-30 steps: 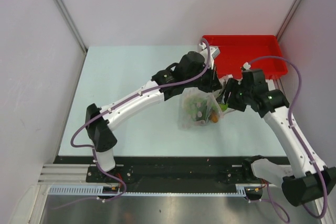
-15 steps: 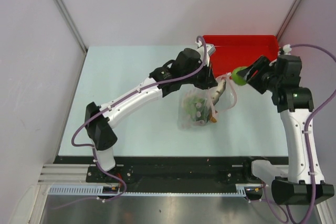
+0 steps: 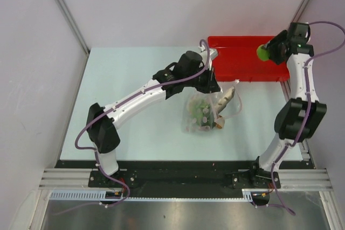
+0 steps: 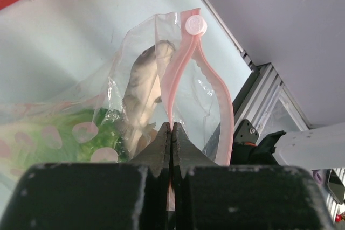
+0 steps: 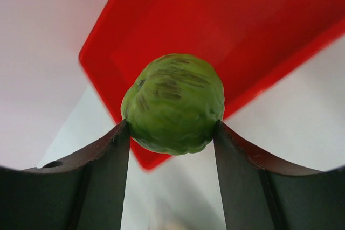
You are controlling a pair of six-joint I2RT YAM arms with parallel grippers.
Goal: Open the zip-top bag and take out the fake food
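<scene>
Our right hand (image 3: 268, 52) gripped the light green fruit (image 5: 173, 103) right above the red tray (image 3: 237, 64), so we judged a drop needs only opening. The zip-top bag (image 3: 200, 116) lay just beside the tray's near side, w/ left hand (image 4: 171, 133) pinching its zip strip (image 4: 183, 57).

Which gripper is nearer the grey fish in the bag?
Left. The left gripper is shut on the pink zip strip of the clear zip-top bag, beside the grey fish; the right gripper holds a light green round fruit over the red rectangular tray, well away.
</scene>
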